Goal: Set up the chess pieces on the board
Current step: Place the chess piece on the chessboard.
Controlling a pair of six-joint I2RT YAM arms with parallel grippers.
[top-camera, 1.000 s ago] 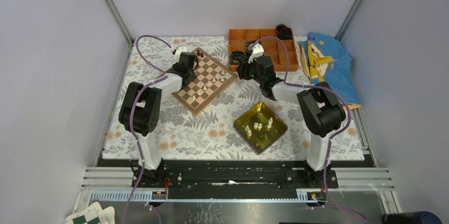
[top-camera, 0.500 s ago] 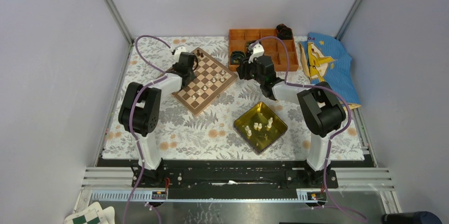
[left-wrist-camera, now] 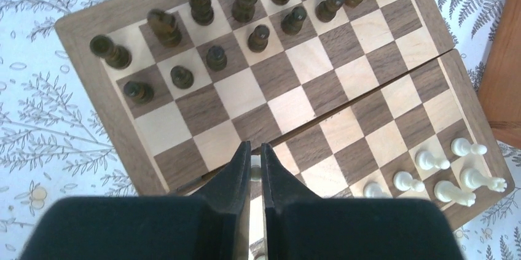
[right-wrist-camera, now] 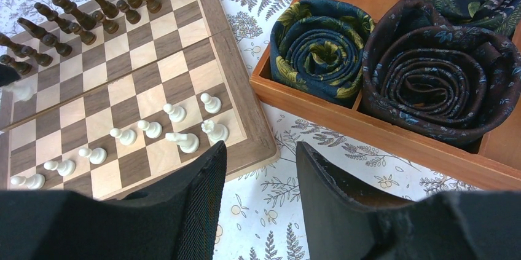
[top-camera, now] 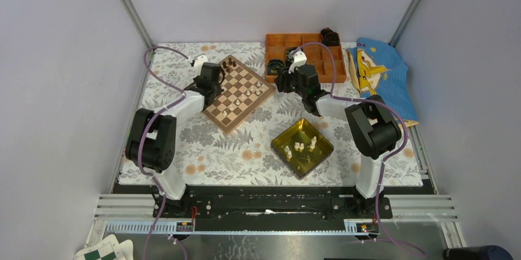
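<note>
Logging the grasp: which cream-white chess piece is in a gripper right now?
The cream-white chess piece pinched in the left gripper over the checked wooden board; the others are untouched.

Your board [top-camera: 238,94] lies flat and unfolded, turned diagonal in the top view, checked tan and dark brown with a brown border. You've got cream pieces [right-wrist-camera: 150,128] upright at one end of it: a line of pawns with two bigger ones behind them at the corner, and a few more sit in the yellow tray [top-camera: 285,131]. One piece [left-wrist-camera: 255,169] is pinched in the left gripper [left-wrist-camera: 253,147] over the board's edge by the seam.
</note>
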